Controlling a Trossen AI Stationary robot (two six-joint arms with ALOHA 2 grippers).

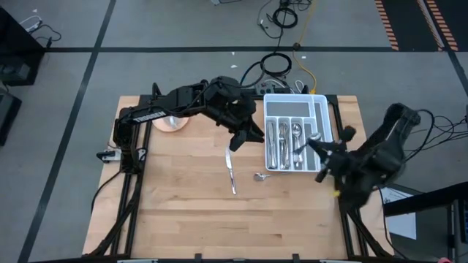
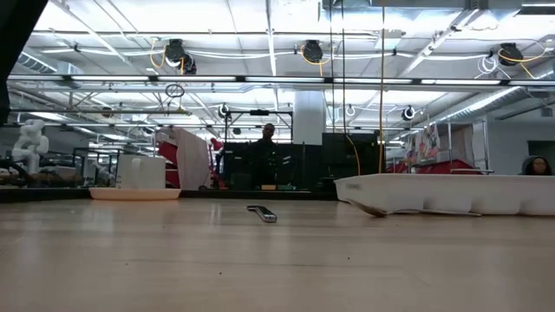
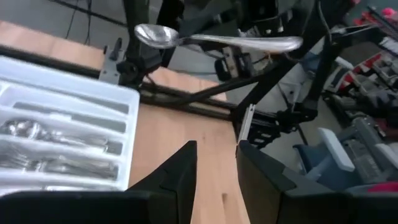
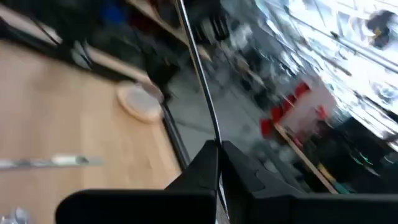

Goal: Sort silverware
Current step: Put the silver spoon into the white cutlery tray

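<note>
Wooden surface with a knife beside the white divided tray: right pincer, over the tray, clamps a spoon; left pincer hovers part-open, empty.

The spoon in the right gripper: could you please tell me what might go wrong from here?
1. The right gripper pinches only the slim handle of the spoon, so it could swivel or slip above the tray.
2. The left gripper hangs open near the tray; the arms might collide.
</note>
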